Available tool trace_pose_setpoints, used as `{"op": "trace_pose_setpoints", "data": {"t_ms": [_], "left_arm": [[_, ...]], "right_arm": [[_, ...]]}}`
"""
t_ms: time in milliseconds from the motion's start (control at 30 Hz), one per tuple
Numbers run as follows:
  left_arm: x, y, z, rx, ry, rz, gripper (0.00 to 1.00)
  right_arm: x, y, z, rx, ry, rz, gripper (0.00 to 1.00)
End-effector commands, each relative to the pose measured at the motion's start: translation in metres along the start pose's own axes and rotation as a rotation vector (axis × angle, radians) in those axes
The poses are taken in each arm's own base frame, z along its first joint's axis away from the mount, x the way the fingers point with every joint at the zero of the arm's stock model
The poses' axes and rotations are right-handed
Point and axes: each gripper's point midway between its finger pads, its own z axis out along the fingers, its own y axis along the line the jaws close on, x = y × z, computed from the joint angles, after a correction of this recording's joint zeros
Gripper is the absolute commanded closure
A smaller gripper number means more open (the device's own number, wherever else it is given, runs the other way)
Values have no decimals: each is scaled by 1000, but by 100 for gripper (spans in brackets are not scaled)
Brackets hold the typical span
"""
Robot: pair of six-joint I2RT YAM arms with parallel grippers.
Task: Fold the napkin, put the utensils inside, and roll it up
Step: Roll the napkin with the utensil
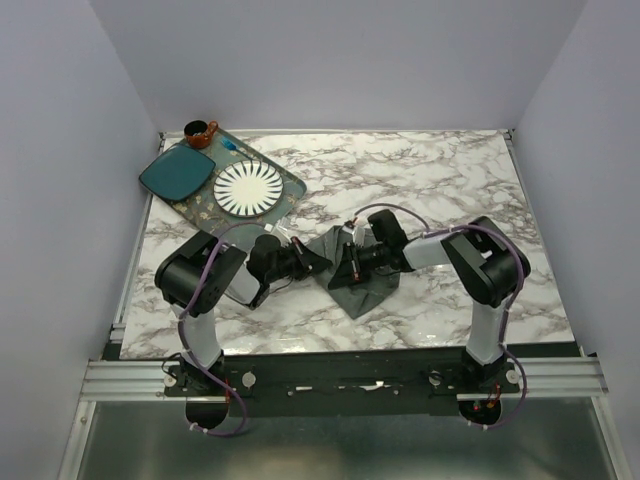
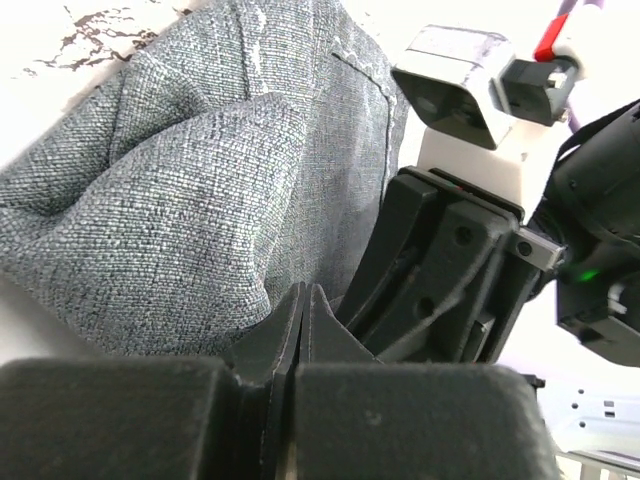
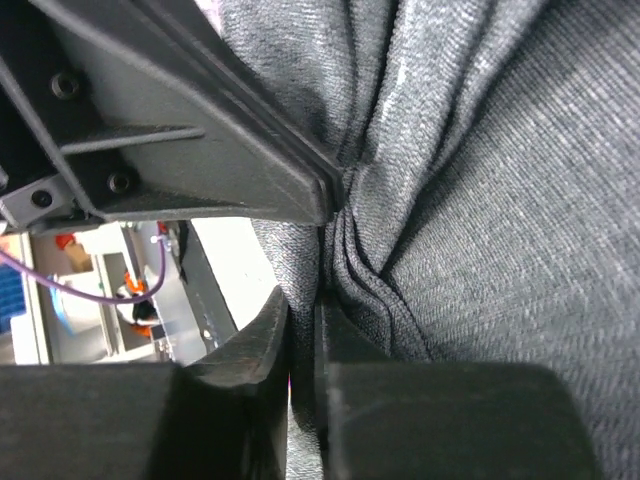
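Well, around the middle of the table [image 1: 420, 310], nearer its near edge, the two arms reach in toward each other and meet at the napkin [image 1: 365, 285]. The napkin lies bunched up and wrinkly, not flat. The left gripper [image 2: 303, 300] has its fingers pressed together. The wrinkles in the cloth run to its tip, so it looks pinched on a fold of the napkin. The right gripper [image 3: 303, 335] sits right beside it, with its fingers almost together and a bit of cloth in the thin gap. I cannot tell if it is holding on or letting go. I think the folding step is in hand and is not done. Next, the cloth needs to be pulled over and laid flat with neat edges, so there is room for the utensils. I cannot pick out the utensils for sure. At the far left corner, a tray [image 1: 205, 208] holds a white plate [image 1: 248, 188], a teal plate [image 1: 176, 172] and a small brown cup [image 1: 200, 132].
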Motion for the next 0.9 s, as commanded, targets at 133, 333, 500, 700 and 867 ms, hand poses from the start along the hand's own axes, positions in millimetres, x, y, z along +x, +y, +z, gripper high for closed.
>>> {"op": "trace_pose_setpoints", "data": {"t_ms": [133,333,500,700,867], "left_arm": [[23,82,-11,-276,14,-47,98],[24,86,-9,-312,39,-47,98],[20,79,-6,-315,50,-44,99],[25,79,-3,-339,94,-71,99],[26,80,-3,-363,120,-72,99]], "right_arm": [[5,-32,-32,352,46,21,52],[-21,-10,-68,559,14,-110,38],[-28,9,-88,805,-64,-309,28],[-22,23,-76,1085,-147,-529,22],[-10,20,-46,1192,-132,-649,20]]}}
